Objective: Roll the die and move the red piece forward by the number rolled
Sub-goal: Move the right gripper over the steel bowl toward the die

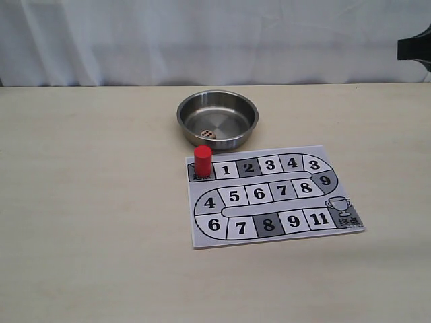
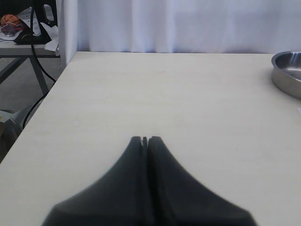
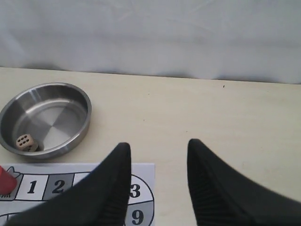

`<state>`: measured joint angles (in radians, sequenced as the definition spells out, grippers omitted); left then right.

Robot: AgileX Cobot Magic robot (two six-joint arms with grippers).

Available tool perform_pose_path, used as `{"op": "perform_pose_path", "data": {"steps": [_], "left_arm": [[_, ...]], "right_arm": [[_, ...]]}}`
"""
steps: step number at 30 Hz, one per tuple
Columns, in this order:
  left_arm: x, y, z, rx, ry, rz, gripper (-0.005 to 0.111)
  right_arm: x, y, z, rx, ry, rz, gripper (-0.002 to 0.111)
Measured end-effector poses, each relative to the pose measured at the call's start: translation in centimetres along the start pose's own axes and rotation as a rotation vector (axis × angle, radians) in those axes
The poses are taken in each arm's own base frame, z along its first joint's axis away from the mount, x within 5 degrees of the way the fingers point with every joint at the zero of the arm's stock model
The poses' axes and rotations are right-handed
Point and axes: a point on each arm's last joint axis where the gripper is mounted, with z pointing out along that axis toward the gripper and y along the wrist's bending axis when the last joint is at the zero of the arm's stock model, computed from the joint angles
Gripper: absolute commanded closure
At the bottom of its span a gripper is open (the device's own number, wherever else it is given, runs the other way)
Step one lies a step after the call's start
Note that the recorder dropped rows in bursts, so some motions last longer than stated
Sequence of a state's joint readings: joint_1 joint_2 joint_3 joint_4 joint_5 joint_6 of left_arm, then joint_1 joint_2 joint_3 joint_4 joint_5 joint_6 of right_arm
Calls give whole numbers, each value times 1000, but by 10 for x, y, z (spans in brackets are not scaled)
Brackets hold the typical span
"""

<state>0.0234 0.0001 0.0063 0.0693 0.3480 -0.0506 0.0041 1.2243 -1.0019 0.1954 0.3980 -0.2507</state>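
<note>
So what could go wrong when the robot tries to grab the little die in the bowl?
The die is tiny and sits near the wall of the steel bowl, so the open right gripper might bump the rim or let it slip. The red piece stands close beside the bowl and could get knocked over.

We count one die (image 1: 208,133), one red piece (image 1: 203,161), one steel bowl (image 1: 217,98), one printed game board (image 1: 269,202), one table (image 1: 87,202), one white curtain (image 1: 202,40), two grippers, namely one left gripper (image 2: 145,140) and one right gripper (image 3: 157,149)
</note>
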Motion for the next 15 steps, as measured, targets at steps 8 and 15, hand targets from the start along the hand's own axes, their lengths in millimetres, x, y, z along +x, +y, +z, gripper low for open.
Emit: {"op": "perform_pose_path", "data": {"steps": [8, 15], "left_arm": [[0, 0, 0, 0, 0, 0, 107], [0, 0, 0, 0, 0, 0, 107]], "right_arm": [[-19, 3, 39, -92, 151, -4, 70], [-24, 18, 75, -185, 194, -108, 70]]}}
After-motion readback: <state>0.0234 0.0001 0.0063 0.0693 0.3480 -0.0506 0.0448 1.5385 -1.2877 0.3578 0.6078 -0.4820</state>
